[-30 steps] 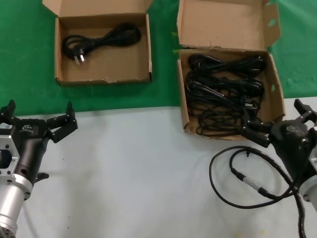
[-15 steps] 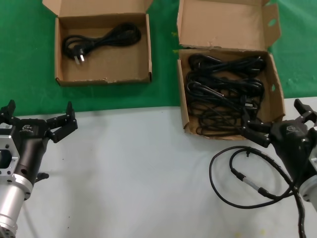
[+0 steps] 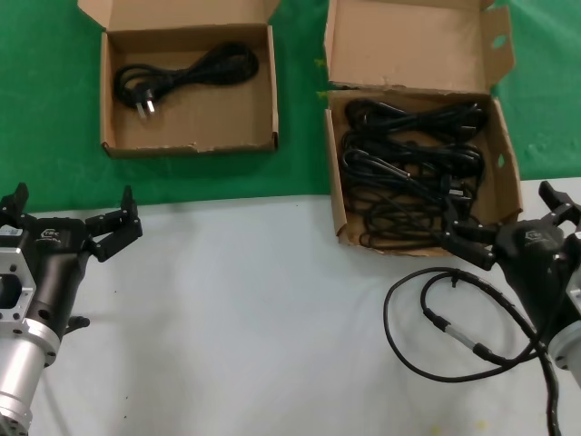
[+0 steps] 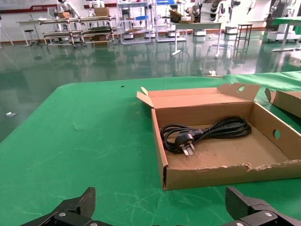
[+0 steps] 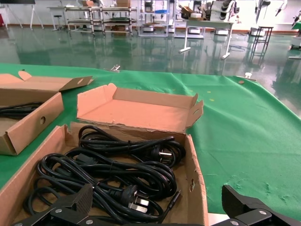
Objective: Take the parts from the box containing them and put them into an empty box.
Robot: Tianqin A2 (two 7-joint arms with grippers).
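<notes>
A glossy green floor (image 4: pixel 56 52) reflected overhead light; metal shelving racks (image 4: pixel 75 28) and tables (image 5: pixel 207 26) stood beyond.

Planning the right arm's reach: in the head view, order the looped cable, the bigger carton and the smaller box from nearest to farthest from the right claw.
1. Looped cable, on the table beside the right claw.
2. Bigger carton, just ahead of it.
3. Smaller box, far across on the robot's left.

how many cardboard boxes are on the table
2. The smaller box, on the robot's left, holds one power cord. The larger box, on its right, is full of tangled cords.
</notes>
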